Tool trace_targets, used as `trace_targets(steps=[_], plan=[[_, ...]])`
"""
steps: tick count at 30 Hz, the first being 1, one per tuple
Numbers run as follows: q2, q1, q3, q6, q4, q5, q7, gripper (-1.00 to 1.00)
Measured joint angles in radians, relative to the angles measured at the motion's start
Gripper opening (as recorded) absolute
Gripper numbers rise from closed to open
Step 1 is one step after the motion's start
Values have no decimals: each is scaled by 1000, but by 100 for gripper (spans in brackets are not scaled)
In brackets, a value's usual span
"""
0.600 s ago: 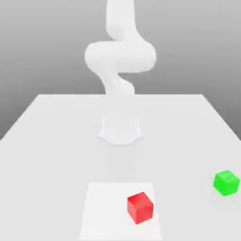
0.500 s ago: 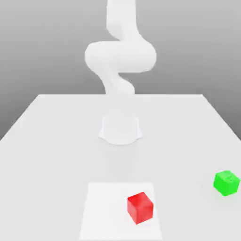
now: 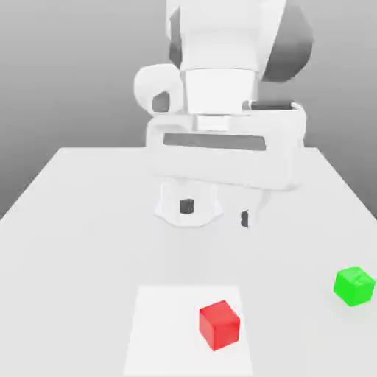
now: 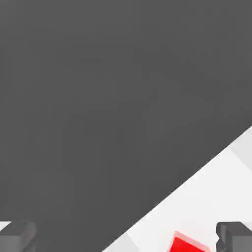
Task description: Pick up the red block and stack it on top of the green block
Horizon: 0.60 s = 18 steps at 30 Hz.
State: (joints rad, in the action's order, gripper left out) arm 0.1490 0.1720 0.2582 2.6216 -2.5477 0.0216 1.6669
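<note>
The red block (image 3: 219,325) is a small bright cube resting on a paler square patch (image 3: 162,331) near the table's front edge. Off to the exterior view's right, the green block (image 3: 354,286) sits alone on the table. My gripper (image 3: 216,212) hangs well above the table, behind the red block, with its two dark fingertips (image 3: 188,206) spread wide and nothing between them. In the hand view a corner of the red block (image 4: 189,244) peeks in beside one dark fingertip (image 4: 234,236), while the gripper (image 4: 125,238) stands open.
The white table (image 3: 81,221) is broad and flat. The arm's round base (image 3: 169,210) stands at its middle back, partly hidden by the hand. In the hand view the table edge (image 4: 197,177) runs diagonally against a dark grey background.
The large white hand with its fingers has come into the exterior view in front of the arm's base. Both blocks stay where they were.
</note>
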Motion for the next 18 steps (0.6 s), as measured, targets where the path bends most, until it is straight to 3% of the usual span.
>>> trace_targets(steps=[7, 13, 14, 18], plan=[[-228, -20, 0, 109, -82, -82, 354, 0], [-444, -96, -100, 276, -62, -210, 487, 0], [-462, -105, -111, 291, -59, -220, 494, -100], [-462, -105, -111, 293, -59, -220, 495, -100]])
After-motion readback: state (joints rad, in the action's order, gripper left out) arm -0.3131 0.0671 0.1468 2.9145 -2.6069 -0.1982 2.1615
